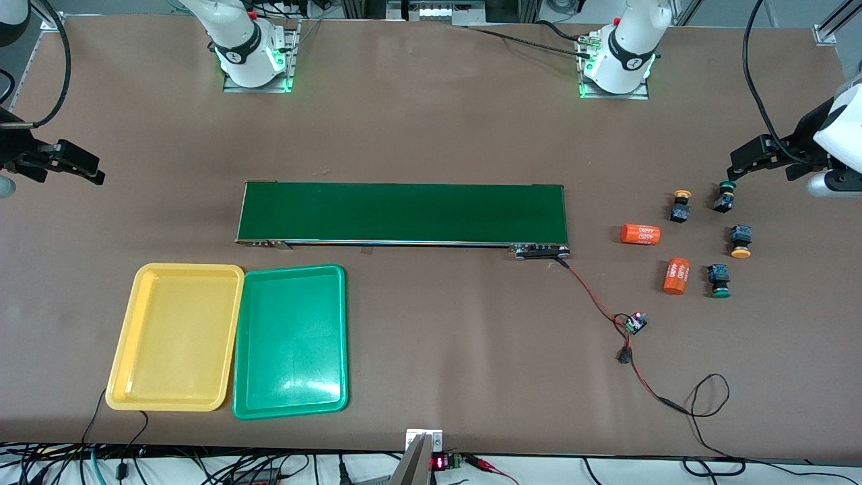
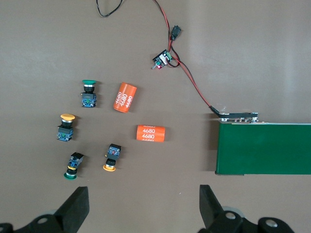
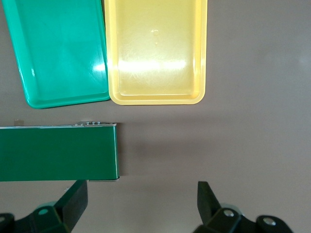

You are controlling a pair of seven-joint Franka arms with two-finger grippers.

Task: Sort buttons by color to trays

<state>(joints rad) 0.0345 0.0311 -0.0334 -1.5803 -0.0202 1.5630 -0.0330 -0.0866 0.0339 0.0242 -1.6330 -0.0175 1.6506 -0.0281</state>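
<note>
– What sort of place is this?
– A robotics lab. Two arm bases [image 1: 252, 50] are bolted to a brown table [image 1: 431, 121], green status lights glowing.
– Anything else?
– A small conveyor belt [image 1: 404, 212] wired to a bare circuit board [image 1: 635, 322], and cable bundles [image 1: 135, 465] along the table's edge.

Brown matte table [image 1: 431, 121], evenly lit, w/ cables along the camera-side edge.

A long dark-green conveyor belt [image 1: 404, 213] is set at table centre; red/black wires [image 1: 592, 296] are run from its end to a small circuit board [image 1: 634, 323]. Two orange cylinders [image 1: 640, 234] w/ white print are laid past that end. Green glow is cast on the tabletop at both base plates [image 1: 257, 84]. A bundle of black cables [image 1: 168, 465] is seen below the table edge; metal framing [image 1: 832, 27] at a corner.
</note>
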